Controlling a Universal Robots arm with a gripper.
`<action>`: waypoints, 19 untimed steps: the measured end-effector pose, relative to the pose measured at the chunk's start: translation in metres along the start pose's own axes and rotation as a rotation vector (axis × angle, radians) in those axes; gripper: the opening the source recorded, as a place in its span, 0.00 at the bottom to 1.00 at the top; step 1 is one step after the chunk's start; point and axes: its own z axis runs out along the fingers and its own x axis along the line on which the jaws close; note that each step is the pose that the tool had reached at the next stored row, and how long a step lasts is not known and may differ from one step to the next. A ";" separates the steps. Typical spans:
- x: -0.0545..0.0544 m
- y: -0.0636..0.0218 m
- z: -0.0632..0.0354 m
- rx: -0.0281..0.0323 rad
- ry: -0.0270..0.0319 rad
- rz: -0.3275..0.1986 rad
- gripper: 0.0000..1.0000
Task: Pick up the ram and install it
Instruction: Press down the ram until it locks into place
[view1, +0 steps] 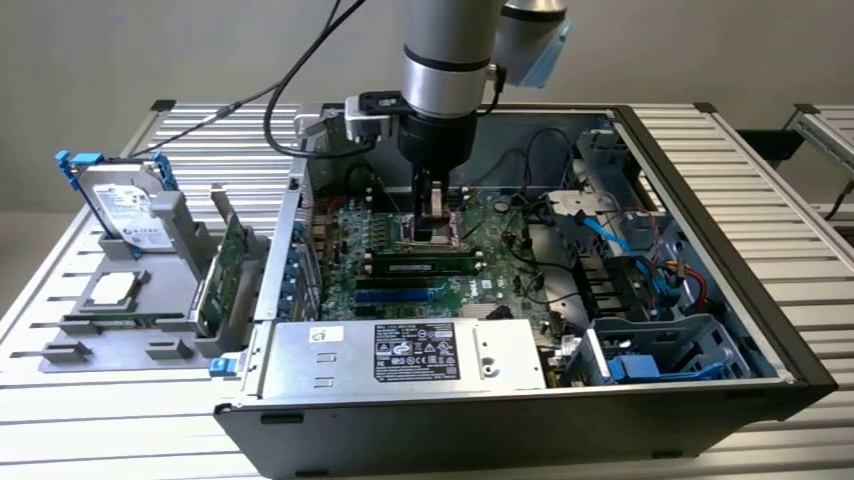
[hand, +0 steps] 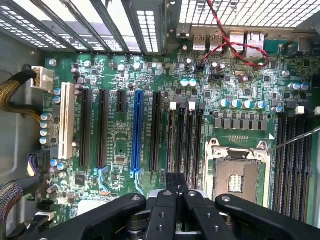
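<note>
The pincer is closed on nothing, its arm plunging straight down inside the open computer case, walls well apart on each side. The ram sits on the motherboard, just beside it.

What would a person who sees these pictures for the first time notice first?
First comes the open computer case with its green motherboard, and the robot arm reaching down into it. The gripper, shut, hangs just above the empty processor socket near the middle of the board. On the exterior view's left, outside the case, a silver hard drive with blue rails stands upright in a grey holder.
</note>
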 end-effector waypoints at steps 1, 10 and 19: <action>0.000 0.0000 0.0000 0.0000 0.0000 0.000 0.11; -0.001 0.0099 0.0086 0.0018 0.0042 0.000 0.11; -0.002 0.0198 0.0222 0.0041 0.0133 0.001 0.11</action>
